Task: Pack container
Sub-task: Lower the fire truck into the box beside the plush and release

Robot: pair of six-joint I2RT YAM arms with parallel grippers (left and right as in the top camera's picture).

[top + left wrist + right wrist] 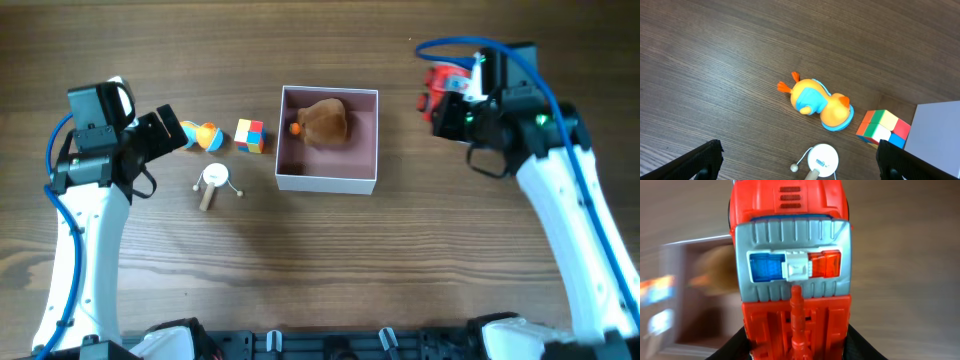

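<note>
While the right pincer [450, 105] hangs right of the square, white-walled container with a dusty pink inside [326, 183], level with its far wall and apart from it, its fingers are pressed on a red plastic toy vehicle with a grey roof and a blue-and-red light bar [792, 270]. The container stands on the brown wooden table [330, 280], mouth upward, walls square to the wood grain; being square, it has no long axis. A brown plush toy [325, 120] lies against its far wall, leaving the near half of the pink floor bare. Just beside its left wall sits a multicoloured puzzle cube [250, 135]. Farther left, an orange-and-blue toy duck [817, 102] lies on its side. A white disc on a wooden stick [214, 183] lies left of the container's near corner. The left pincer [165, 128], well left of the container, is spread wide and holds nothing. Bare wood shows along the container's near and right walls.
</note>
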